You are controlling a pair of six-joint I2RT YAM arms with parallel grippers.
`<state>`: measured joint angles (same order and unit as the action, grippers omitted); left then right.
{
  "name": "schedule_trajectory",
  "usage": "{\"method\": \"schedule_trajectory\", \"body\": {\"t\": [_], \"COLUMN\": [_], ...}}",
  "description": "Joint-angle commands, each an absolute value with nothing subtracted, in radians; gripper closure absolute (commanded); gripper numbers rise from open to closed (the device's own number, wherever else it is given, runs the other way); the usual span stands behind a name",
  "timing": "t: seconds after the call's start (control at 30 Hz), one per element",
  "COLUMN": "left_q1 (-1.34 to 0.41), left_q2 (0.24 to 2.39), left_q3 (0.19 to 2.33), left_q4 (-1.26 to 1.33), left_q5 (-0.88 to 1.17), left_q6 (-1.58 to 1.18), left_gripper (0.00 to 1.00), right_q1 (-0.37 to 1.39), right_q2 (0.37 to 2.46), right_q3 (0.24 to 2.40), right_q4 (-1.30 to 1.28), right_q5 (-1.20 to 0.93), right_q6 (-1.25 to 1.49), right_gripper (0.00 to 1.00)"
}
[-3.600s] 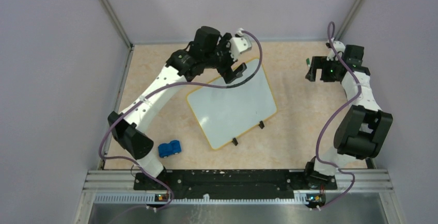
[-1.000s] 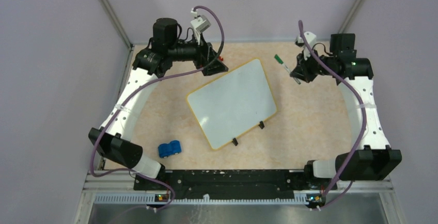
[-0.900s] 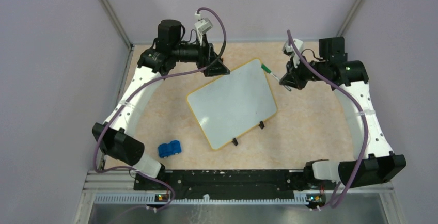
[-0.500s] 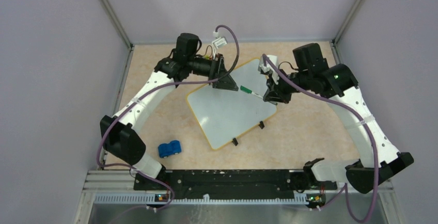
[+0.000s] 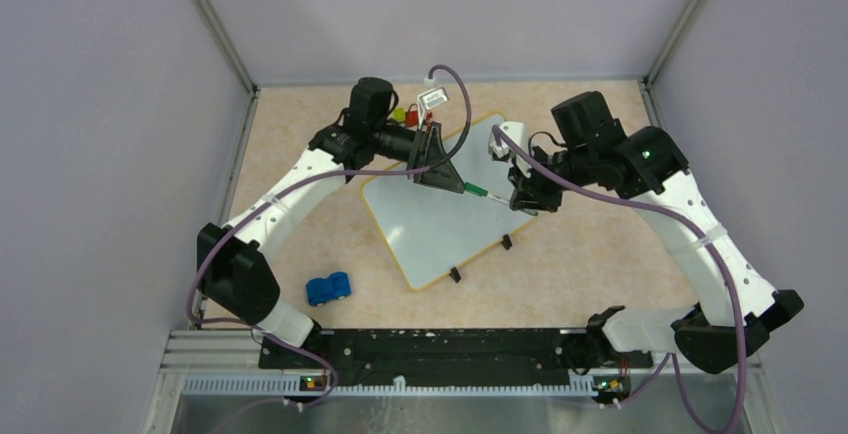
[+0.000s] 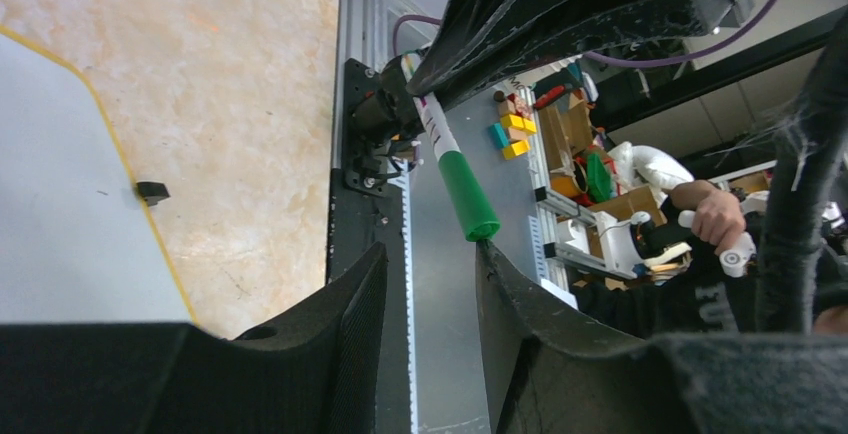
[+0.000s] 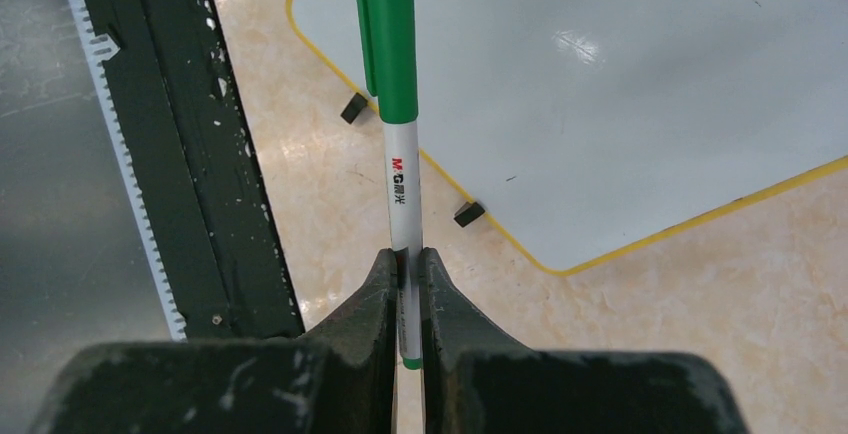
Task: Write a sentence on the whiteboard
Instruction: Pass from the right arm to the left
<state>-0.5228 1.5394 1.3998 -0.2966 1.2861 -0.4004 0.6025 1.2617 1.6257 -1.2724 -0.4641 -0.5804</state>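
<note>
The whiteboard (image 5: 440, 222) lies tilted on the table, its white face blank (image 7: 620, 104); no sentence is in view. My right gripper (image 7: 405, 254) is shut on the white barrel of a green-capped marker (image 7: 398, 104), holding it level above the board's right part (image 5: 478, 192). My left gripper (image 5: 450, 182) faces it from the left. Its jaws stand partly apart (image 6: 432, 247), and the green cap (image 6: 468, 199) points at them, its end touching the tip of one finger (image 6: 495, 259). The cap is not between the pads.
Two black clips (image 5: 506, 242) sit on the board's near edge. A blue toy (image 5: 328, 287) lies near the left arm's base. Small red and yellow items (image 5: 405, 114) lie at the back behind the left wrist. The black base rail (image 5: 440, 344) runs along the near edge.
The right arm has swung left and carried the marker over the board. The left gripper has moved toward the near edge to meet the cap, and its jaws have narrowed.
</note>
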Motion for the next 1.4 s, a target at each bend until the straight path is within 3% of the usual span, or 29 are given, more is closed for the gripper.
{"method": "schedule_trajectory", "body": {"t": [0.0, 0.17, 0.33, 0.7, 1.07, 1.37], "left_q1": [-0.544, -0.539, -0.535, -0.537, -0.549, -0.563], "left_q2": [1.491, 1.479, 1.478, 1.505, 1.514, 1.518], "left_q3": [1.371, 1.341, 1.356, 1.402, 1.394, 1.358], "left_q4": [-0.139, -0.097, -0.157, -0.248, -0.243, -0.189], "left_q5": [1.37, 1.382, 1.326, 1.231, 1.236, 1.241], "left_q6": [-0.499, -0.539, -0.483, -0.417, -0.427, -0.468], "left_gripper": [0.54, 0.47, 0.46, 0.52, 0.54, 0.61], "right_q1": [0.623, 0.624, 0.623, 0.636, 0.674, 0.694], "right_q2": [1.269, 1.248, 1.246, 1.265, 1.283, 1.304], "right_q3": [1.661, 1.645, 1.646, 1.654, 1.637, 1.644], "right_q4": [-1.194, -1.19, -1.196, -1.225, -1.218, -1.22], "right_q5": [-0.442, -0.402, -0.41, -0.449, -0.39, -0.368], "right_q6": [-0.582, -0.588, -0.587, -0.589, -0.581, -0.579], "right_gripper": [1.0, 1.0, 1.0, 1.0, 1.0, 1.0]}}
